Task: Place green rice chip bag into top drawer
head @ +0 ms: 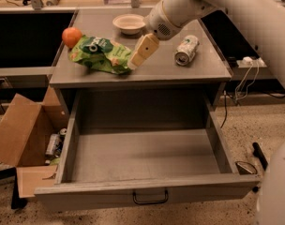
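Observation:
The green rice chip bag (100, 54) lies crumpled on the left part of the grey cabinet top (152, 71), white lettering and a dark round logo facing up. My gripper (137, 60) hangs from the white arm that comes in from the upper right. Its cream-coloured fingers (141, 50) point down and left, and their tips sit at the bag's right edge, well above the cabinet top. The top drawer (147, 156) is pulled fully out below, with nothing inside and a small dark handle (150, 197) on its front.
An orange (71, 36) touches the bag's upper left. A white bowl (129, 23) stands at the back. A silver-green can (186, 49) lies on its side at the right. An open cardboard box (27, 142) with items stands on the floor at the left. Cables run at the right.

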Controlling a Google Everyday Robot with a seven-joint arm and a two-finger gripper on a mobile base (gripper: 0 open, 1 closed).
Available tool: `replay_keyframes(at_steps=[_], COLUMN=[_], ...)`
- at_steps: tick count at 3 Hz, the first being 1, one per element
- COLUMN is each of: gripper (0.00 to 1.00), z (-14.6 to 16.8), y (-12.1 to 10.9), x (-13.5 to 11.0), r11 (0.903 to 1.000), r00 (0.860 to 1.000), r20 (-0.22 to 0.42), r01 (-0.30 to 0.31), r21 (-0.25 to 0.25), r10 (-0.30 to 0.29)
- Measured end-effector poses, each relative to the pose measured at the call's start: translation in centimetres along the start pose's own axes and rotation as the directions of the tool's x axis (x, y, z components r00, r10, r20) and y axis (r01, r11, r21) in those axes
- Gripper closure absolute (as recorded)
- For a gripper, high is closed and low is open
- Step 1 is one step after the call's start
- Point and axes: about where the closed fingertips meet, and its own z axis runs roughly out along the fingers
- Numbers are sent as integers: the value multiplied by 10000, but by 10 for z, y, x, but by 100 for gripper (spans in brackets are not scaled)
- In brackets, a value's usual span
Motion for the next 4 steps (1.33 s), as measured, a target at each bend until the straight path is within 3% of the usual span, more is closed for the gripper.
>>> replay_keyframes(at_steps=[2, 4], gripper=[0, 0], z=[43, 77], y=[-17, -27], x=[-20, -23], r11=[9990, 9958], r00=[9990, 9976], r20=[407, 362], r01=[-180, -559], r21=[-416, -722], r10=[197, 586])
